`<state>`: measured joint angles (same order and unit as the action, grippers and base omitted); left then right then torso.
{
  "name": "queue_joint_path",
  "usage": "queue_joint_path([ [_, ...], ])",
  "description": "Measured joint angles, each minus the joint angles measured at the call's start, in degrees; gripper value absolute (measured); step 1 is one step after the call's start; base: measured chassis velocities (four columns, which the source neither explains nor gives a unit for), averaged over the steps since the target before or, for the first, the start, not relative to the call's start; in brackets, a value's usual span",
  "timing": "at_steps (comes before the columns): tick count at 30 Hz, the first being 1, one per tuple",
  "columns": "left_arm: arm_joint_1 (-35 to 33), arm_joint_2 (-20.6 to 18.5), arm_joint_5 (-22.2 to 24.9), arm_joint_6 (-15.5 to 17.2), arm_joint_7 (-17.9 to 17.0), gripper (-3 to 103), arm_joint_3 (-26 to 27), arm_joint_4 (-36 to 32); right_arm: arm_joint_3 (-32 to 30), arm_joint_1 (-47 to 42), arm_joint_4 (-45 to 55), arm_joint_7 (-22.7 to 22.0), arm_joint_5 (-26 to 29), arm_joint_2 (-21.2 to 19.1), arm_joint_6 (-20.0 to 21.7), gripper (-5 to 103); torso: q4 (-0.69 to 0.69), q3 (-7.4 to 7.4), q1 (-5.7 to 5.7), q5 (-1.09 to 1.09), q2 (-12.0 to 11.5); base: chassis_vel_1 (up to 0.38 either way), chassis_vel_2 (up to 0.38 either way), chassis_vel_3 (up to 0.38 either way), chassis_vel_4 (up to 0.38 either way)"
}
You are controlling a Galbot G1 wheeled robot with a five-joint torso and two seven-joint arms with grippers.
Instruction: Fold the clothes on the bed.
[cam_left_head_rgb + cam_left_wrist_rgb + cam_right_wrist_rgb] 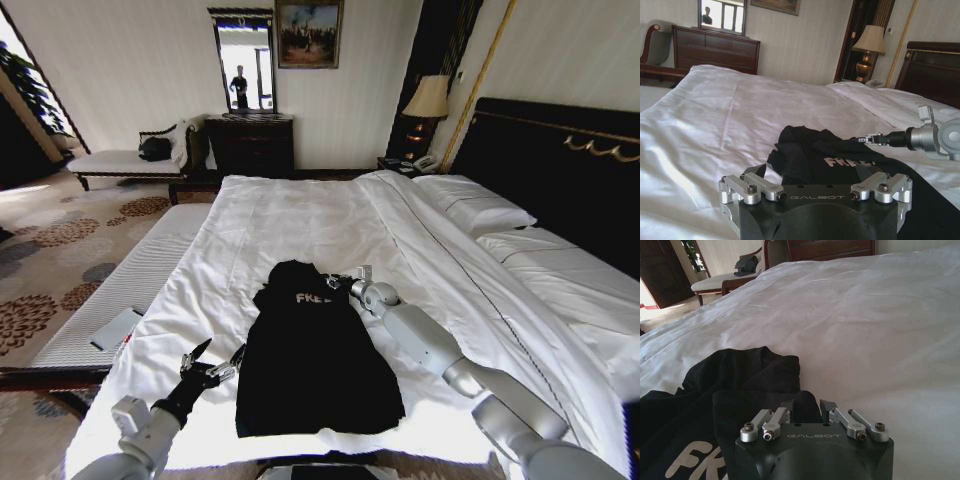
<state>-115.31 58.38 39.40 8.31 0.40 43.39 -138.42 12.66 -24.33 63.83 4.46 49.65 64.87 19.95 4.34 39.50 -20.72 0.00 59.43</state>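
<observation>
I saw the black T-shirt [315, 355] lying flat on the bed [330, 215]; my right gripper [809, 409] was closing on its shoulder fabric, while my left gripper [212, 356] hung spread open just beside its left edge.

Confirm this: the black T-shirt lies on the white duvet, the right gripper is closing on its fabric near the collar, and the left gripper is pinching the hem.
Not quite. In the head view the left gripper is open beside the black T-shirt, holding nothing. The rest stands: right gripper is closing on fabric on the white duvet.
</observation>
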Motion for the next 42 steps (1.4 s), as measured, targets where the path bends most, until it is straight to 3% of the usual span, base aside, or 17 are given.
queue_joint_path([
  [1,0.1,-0.1,0.2,0.0,0.0,100,0.0,0.0,0.0,0.0,-0.2,0.1,0.0,0.1,0.0,24,0.0,0.0,0.0,0.0,0.0,0.0,0.0,0.0,0.0],
  [3,0.1,-0.1,0.3,0.0,0.0,100,0.1,0.0,0.0,0.0,-0.4,0.1,-0.1,0.2,0.0,24,0.0,0.0,0.0,0.0,0.0,0.0,0.0,0.0,0.0],
  [6,0.2,-0.2,0.4,0.1,0.0,100,0.2,0.1,0.0,0.0,-0.7,0.1,-0.1,0.7,0.0,8,-0.01,0.0,0.0,0.0,0.0,0.0,0.0,0.0,0.0],
  [9,0.2,-0.2,0.7,0.1,0.0,100,0.4,0.1,0.1,0.1,-0.8,0.1,-0.1,1.0,0.0,1,-0.01,0.0,0.0,0.0,0.0,0.0,0.0,0.0,0.0],
  [23,0.5,-0.1,0.8,0.1,0.0,100,0.4,0.3,0.2,0.5,0.5,-0.5,0.0,-0.2,-0.6,0,-0.01,0.0,0.0,0.01,0.0,0.0,0.0,0.0,0.0],
  [35,1.2,-0.2,0.9,0.1,0.0,100,-0.1,-0.2,-0.5,1.7,3.3,-3.6,0.1,-7.2,-1.0,0,0.01,0.0,0.0,0.01,0.0,0.0,0.0,0.0,0.0],
  [42,1.2,-0.2,0.9,0.1,0.0,100,-0.2,-0.6,-0.8,1.9,4.2,-6.1,-0.3,-8.9,-0.4,0,-0.01,0.0,0.0,0.01,0.0,0.0,0.0,0.0,0.0],
])
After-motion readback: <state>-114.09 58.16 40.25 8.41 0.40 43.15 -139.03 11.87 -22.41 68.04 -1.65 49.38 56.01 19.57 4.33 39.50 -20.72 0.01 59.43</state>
